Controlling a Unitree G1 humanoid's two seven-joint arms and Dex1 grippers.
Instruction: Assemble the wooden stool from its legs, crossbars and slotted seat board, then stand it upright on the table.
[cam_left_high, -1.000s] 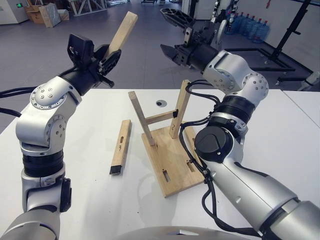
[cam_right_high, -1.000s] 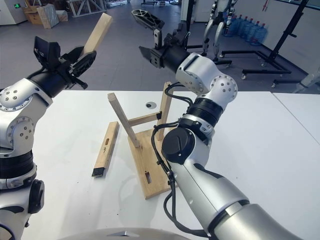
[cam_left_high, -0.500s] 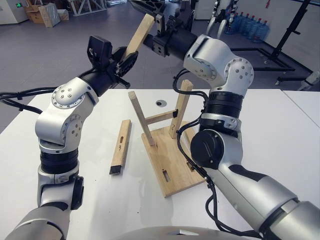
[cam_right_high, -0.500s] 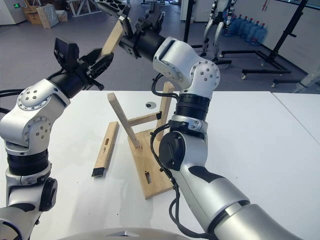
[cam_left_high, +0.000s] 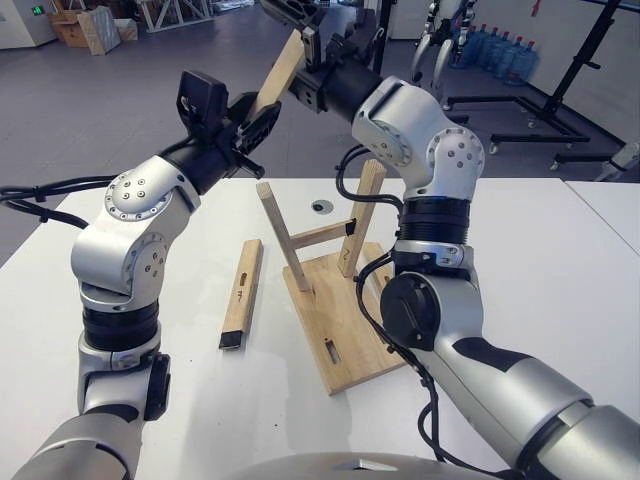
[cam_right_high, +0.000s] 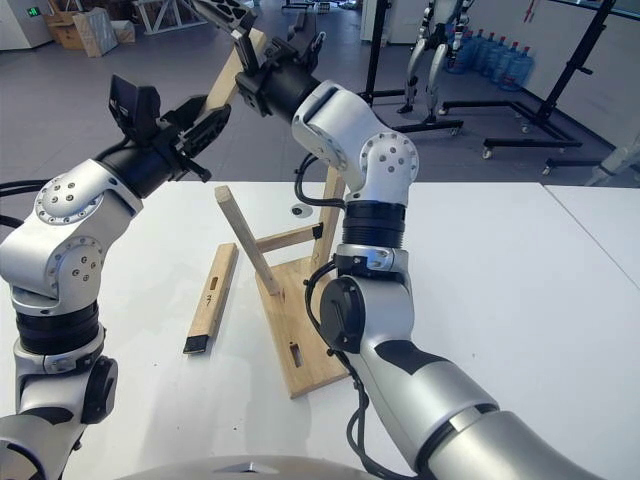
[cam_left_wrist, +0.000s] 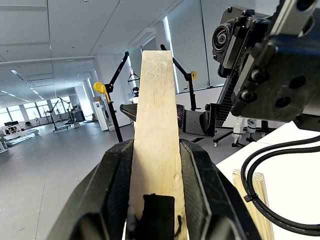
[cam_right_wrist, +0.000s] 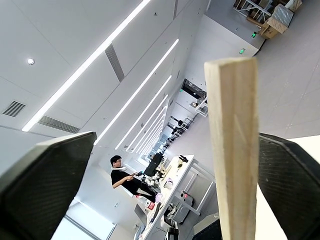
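Note:
My left gripper (cam_left_high: 245, 115) is raised over the table's far edge, shut on the lower part of a wooden leg (cam_left_high: 278, 72) that slants up and away. My right gripper (cam_right_high: 262, 35) is open around that leg's top end. In the right wrist view the leg (cam_right_wrist: 235, 150) stands between the wide-apart fingers (cam_right_wrist: 45, 180), closer to one of them. The left wrist view has black fingers (cam_left_wrist: 112, 190) clamping the leg (cam_left_wrist: 157, 150). On the table lies the slotted seat board (cam_left_high: 345, 320) with two legs (cam_left_high: 283, 235) standing in it, joined by a crossbar (cam_left_high: 320, 236).
Another slotted wooden piece (cam_left_high: 241, 292) lies flat on the white table (cam_left_high: 560, 260), left of the board. A round cable hole (cam_left_high: 321, 206) sits near the far edge. Beyond the table are the open floor and metal racks.
My right arm has swung left and brought its open gripper around the top of the raised leg. My left arm has shifted the leg a little to the right.

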